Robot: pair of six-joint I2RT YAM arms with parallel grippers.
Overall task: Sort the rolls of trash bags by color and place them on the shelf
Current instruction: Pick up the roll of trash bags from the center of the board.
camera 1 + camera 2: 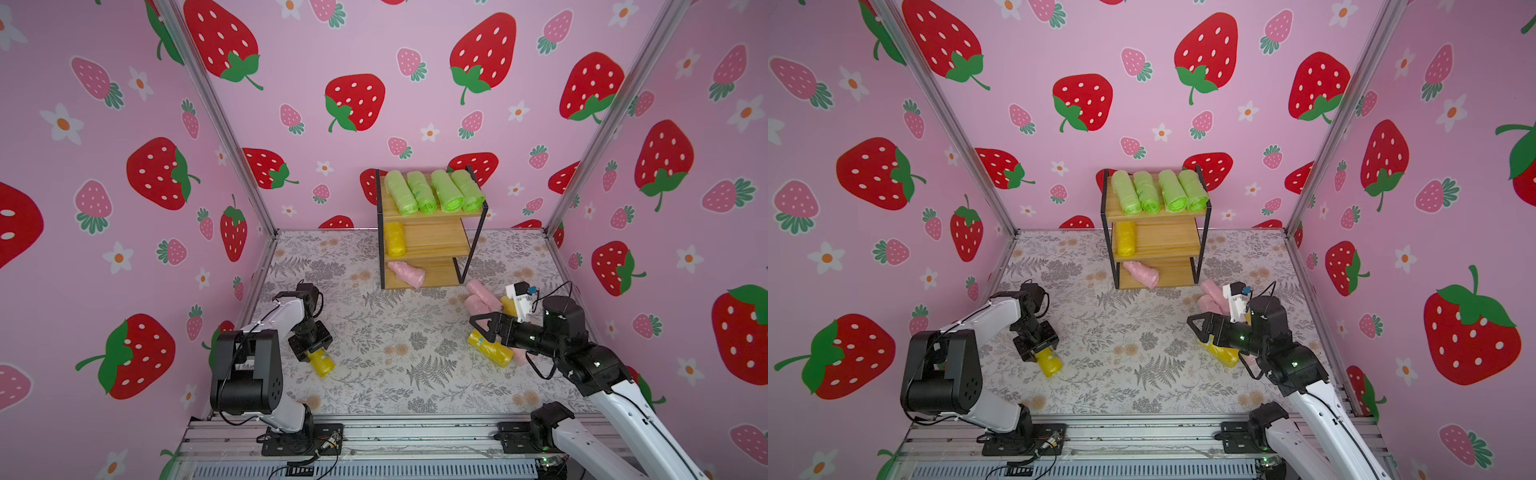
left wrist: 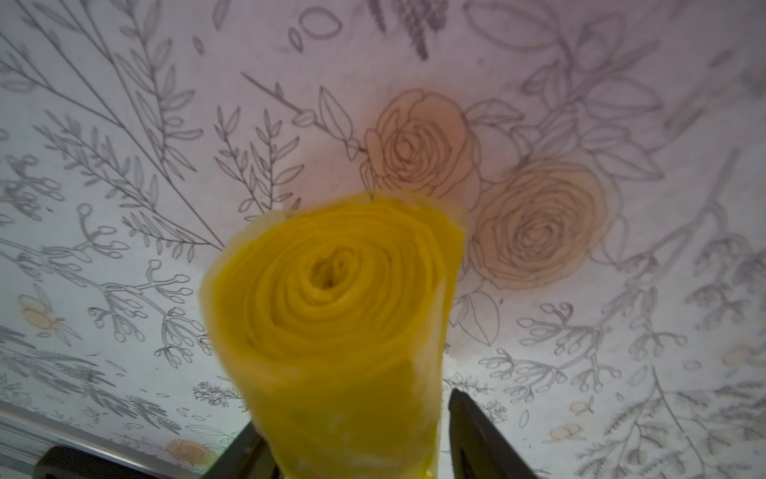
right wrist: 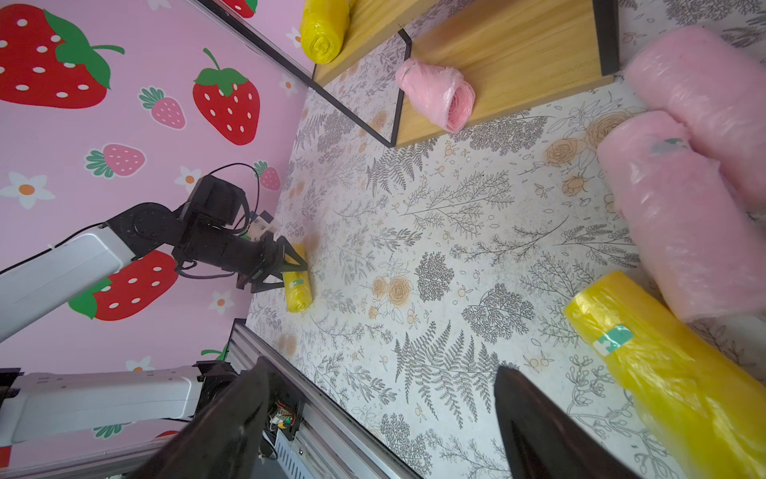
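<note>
The left claw [image 1: 316,352] is sitting around a yellow roll [image 1: 322,363] lying on the worktop [image 1: 395,361], which is poking out toward 5 o'clock; I cannot tell if it is squeezing. The right claw [image 1: 478,328] is hanging open, another yellow roll [image 1: 496,353] at its 5 o'clock.

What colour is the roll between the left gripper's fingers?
Yellow roll, clearest in the left wrist view.

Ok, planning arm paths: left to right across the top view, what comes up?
Left yellow roll at left gripper → pink roll on shelf's bottom board → right yellow roll by right gripper.
</note>
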